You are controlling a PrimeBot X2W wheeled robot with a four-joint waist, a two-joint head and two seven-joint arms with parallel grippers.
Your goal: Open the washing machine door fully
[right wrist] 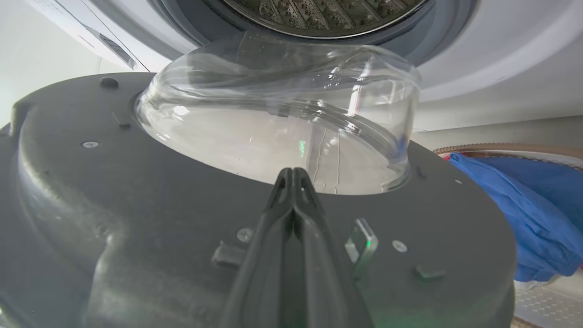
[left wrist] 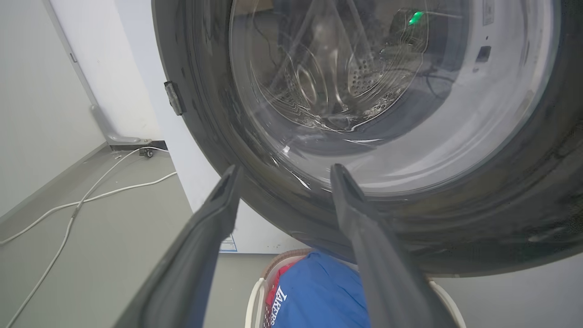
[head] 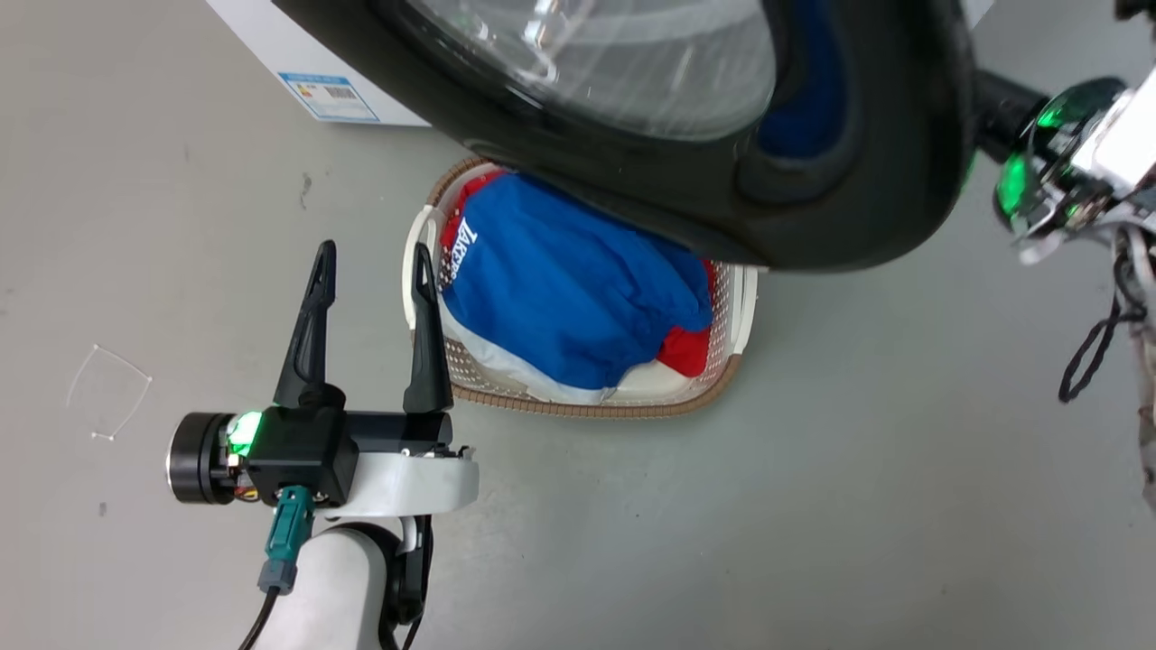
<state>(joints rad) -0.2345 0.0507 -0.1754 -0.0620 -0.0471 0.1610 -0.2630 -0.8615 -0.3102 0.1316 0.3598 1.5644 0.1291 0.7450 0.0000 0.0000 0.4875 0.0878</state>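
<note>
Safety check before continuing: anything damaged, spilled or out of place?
Nothing looks damaged or spilled. One oddity: the laundry basket stands partly under the open washing machine door, close beneath its lower edge.

The washing machine door [head: 813, 217] is gleaming glossy black around clear glass [head: 632, 63]; the washing machine [head: 257, 36] is showing white, its label [head: 328, 97] blue. Blue and red clothes [head: 578, 298] are brightening a white, brown-rimmed basket [head: 591, 409].

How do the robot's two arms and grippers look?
The left gripper has two long black tapering fingers on a black boxy base with a green light, a teal plug and a white rounded forearm. The right gripper has the same dark fingers; its wrist is white and black, with green lights and a dangling black cable.
</note>
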